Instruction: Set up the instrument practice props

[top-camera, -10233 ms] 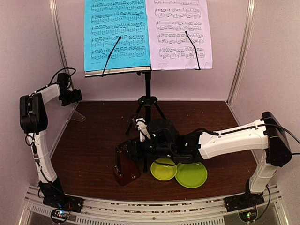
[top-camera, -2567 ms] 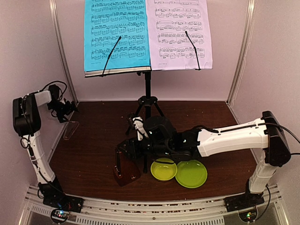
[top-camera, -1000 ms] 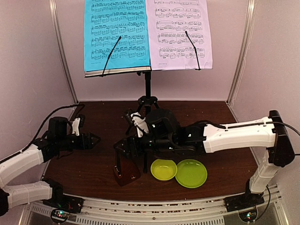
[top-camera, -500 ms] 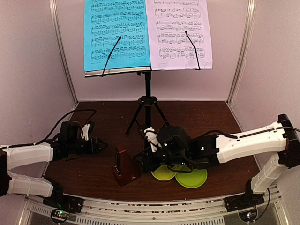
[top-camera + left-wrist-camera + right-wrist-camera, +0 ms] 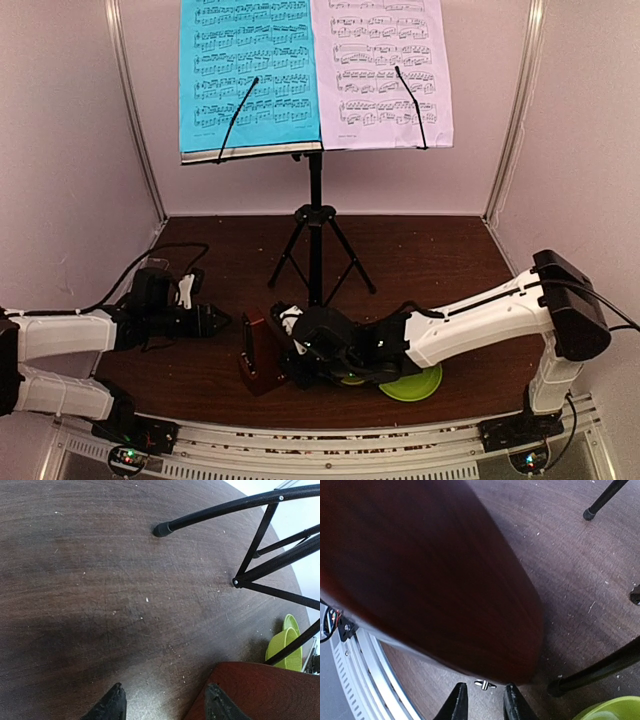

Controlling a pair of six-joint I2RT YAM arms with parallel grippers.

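- Room: dark brown wooden table (image 5: 440, 260) boxed in by pale lilac walls (image 5: 70, 150) on three sides, silver rail (image 5: 320, 452) along the near edge.
- left pincer (image 5: 164, 692): low over the wood, jaws spread, nothing between them. Bare tabletop ahead of it, free room.
- small brown pyramid metronome (image 5: 258, 358): upright, between the two pincers, just beside the left pincer's right fingertip. Can't tell if they touch.
- right pincer (image 5: 485, 700): jaws a narrow slit apart, gripping nothing. Metronome's side fills the space just ahead of it, so it's tight there.
- black perforated-metal music stand with tripod legs (image 5: 315, 200): beyond both pincers, mid-table. One rubber-tipped foot (image 5: 160, 529) is ahead of the left pincer; another leg lands just right of the right pincer's tips.
- cyan sheet of printed music (image 5: 250, 70) and pale lilac sheet (image 5: 385, 70): side by side on the stand's desk, high above both pincers. Staves of notes printed, lettering too small to read.
- lime-green bowl (image 5: 282, 642): ahead-right of the left pincer, past the metronome, behind a tripod leg.
- lime-green plate (image 5: 418, 384): behind the right pincer, partly under its arm, near the front edge.
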